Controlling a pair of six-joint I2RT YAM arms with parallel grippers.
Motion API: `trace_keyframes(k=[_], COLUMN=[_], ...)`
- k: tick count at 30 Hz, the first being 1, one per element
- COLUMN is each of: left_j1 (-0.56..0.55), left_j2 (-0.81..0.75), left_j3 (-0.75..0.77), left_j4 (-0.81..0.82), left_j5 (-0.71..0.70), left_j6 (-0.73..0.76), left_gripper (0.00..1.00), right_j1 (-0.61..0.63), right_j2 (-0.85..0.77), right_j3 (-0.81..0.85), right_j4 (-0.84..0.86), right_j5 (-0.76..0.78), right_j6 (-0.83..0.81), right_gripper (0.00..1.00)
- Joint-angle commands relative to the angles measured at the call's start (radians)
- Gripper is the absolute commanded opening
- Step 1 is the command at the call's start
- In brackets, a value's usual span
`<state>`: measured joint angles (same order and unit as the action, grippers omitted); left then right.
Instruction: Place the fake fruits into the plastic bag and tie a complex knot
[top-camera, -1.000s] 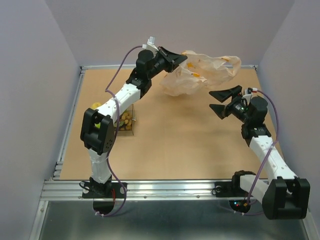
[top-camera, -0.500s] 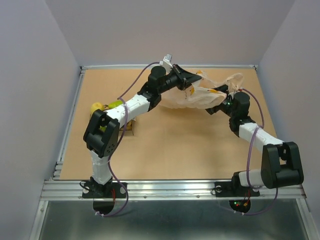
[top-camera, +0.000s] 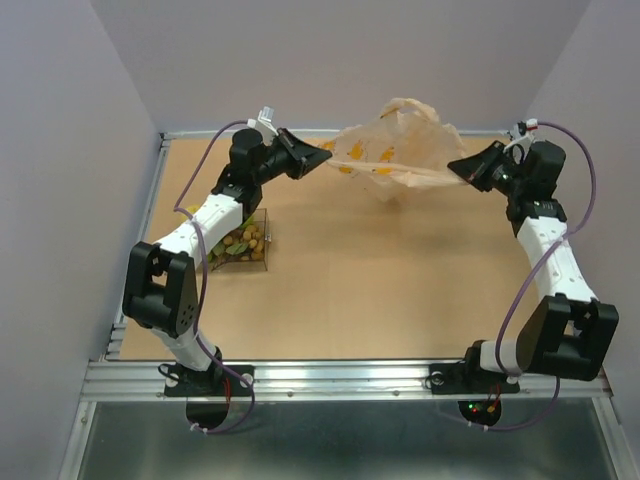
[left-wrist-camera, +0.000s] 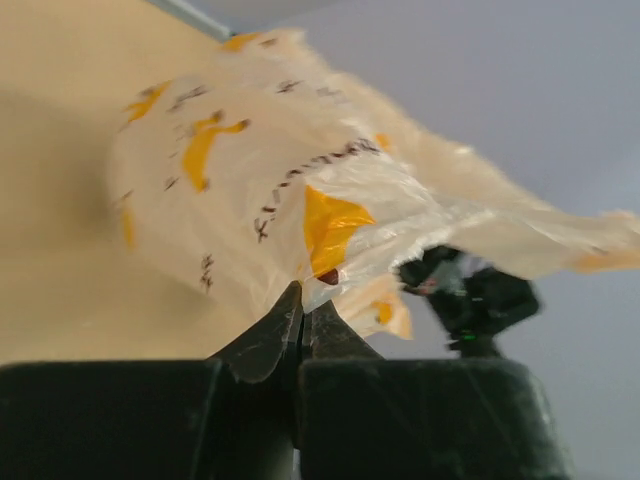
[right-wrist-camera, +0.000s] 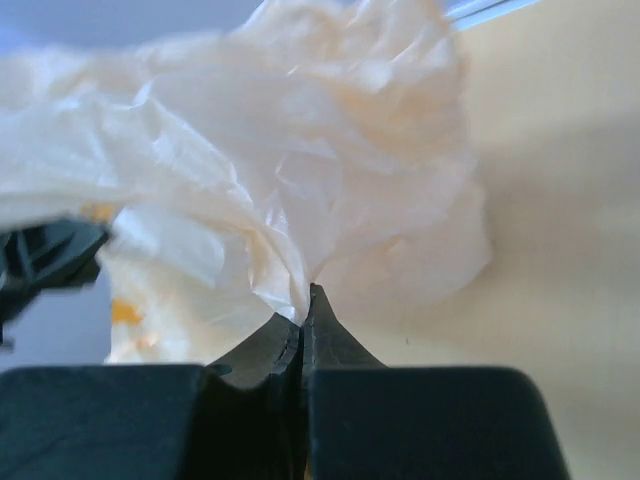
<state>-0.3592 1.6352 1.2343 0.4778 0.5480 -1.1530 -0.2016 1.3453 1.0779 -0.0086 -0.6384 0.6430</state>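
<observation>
Plastic bag (top-camera: 395, 150) hangs stretched in the air between the two grippers, well to the right of the clear tray (top-camera: 266, 235) and farther back. The left gripper (top-camera: 322, 160) is clamped on the bag's end nearer the tray, its fingertips pressed together on the film just below an orange banana print. The right gripper (top-camera: 456, 168) is pinched tight on the bag's far end, well apart from the tray. The fake fruits (top-camera: 248, 243) lie heaped inside the tray, none in the bag.
</observation>
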Motion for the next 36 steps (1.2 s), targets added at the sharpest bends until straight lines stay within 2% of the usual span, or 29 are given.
trace_keyframes(k=[1,2,3,4,5,6,7,8,10,11,13,14,16,17,21,22,25,27,28,31,33,34,35,36], left_j1=[-0.01,-0.015,-0.021,-0.023,-0.023,-0.026,-0.026,-0.026,-0.034,-0.044,-0.064,-0.099,-0.135,-0.159,-0.205,-0.236,-0.3,-0.311,-0.311,-0.311,-0.311,-0.31,-0.307,-0.293], left_j2=[-0.04,-0.038,-0.037,-0.038,-0.043,-0.061,-0.075,-0.09,-0.13,-0.143,-0.184,-0.21,-0.233,-0.244,-0.239,-0.233,-0.196,-0.135,-0.112,-0.014,0.038,0.052,0.066,0.096], left_j3=[0.013,0.023,0.043,0.085,0.099,0.123,0.128,0.128,0.131,0.129,0.114,0.11,0.091,0.091,0.109,0.125,0.128,0.151,0.165,0.244,0.295,0.309,0.324,0.341], left_j4=[-0.238,-0.26,-0.293,-0.357,-0.372,-0.395,-0.398,-0.397,-0.393,-0.393,-0.375,-0.375,-0.375,-0.404,-0.476,-0.514,-0.496,-0.455,-0.441,-0.465,-0.508,-0.516,-0.518,-0.504], left_j5=[0.018,0.041,0.035,0.03,0.024,0.015,-0.008,-0.014,-0.017,-0.029,-0.023,-0.028,-0.034,-0.005,-0.008,-0.026,-0.136,-0.23,-0.281,-0.31,-0.287,-0.284,-0.289,-0.304], left_j6=[0.327,0.367,0.474,0.518,0.571,0.678,0.732,0.774,0.909,0.941,1.024,1.129,1.231,1.345,1.582,1.617,1.728,1.782,1.793,1.843,1.888,1.901,1.905,1.896], left_gripper=[0.21,0.36,0.41,0.46,0.59,0.65,0.82,0.88,0.91,0.99,0.99,0.99,0.99,0.99,0.99,0.99,0.99,0.97,0.88,0.79,0.62,0.5,0.17,0.07], right_j1=[0.002,0.005,0.011,0.017,0.024,0.036,0.045,0.054,0.093,0.103,0.129,0.137,0.152,0.163,0.194,0.2,0.223,0.231,0.231,0.232,0.235,0.238,0.238,0.24], right_j2=[-0.046,-0.034,-0.028,-0.022,-0.009,-0.005,0.0,0.005,0.018,0.021,0.037,0.043,0.057,0.058,0.058,0.06,0.058,0.057,0.057,0.058,0.066,0.071,0.077,0.08], right_j3=[0.062,0.069,0.073,0.082,0.088,0.096,0.1,0.106,0.122,0.131,0.139,0.151,0.157,0.159,0.154,0.152,0.142,0.142,0.142,0.143,0.152,0.157,0.169,0.175], right_j4=[-0.191,-0.201,-0.205,-0.208,-0.211,-0.217,-0.218,-0.218,-0.24,-0.248,-0.258,-0.261,-0.272,-0.278,-0.289,-0.294,-0.304,-0.332,-0.344,-0.395,-0.425,-0.439,-0.456,-0.496], right_j5=[-0.105,-0.131,-0.144,-0.156,-0.174,-0.184,-0.193,-0.201,-0.201,-0.193,-0.182,-0.173,-0.172,-0.165,-0.167,-0.17,-0.179,-0.191,-0.196,-0.207,-0.219,-0.221,-0.222,-0.219], right_j6=[-0.322,-0.33,-0.338,-0.354,-0.359,-0.365,-0.367,-0.368,-0.388,-0.397,-0.404,-0.404,-0.405,-0.405,-0.407,-0.405,-0.427,-0.453,-0.462,-0.496,-0.523,-0.537,-0.554,-0.571], right_gripper=[0.01,0.0,0.0,0.0,0.0,0.01,0.0,0.0,0.01,0.0,0.0,0.01,0.0,0.01,0.0,0.0,0.0,0.01,0.0,0.01,0.0,0.01,0.0,0.0])
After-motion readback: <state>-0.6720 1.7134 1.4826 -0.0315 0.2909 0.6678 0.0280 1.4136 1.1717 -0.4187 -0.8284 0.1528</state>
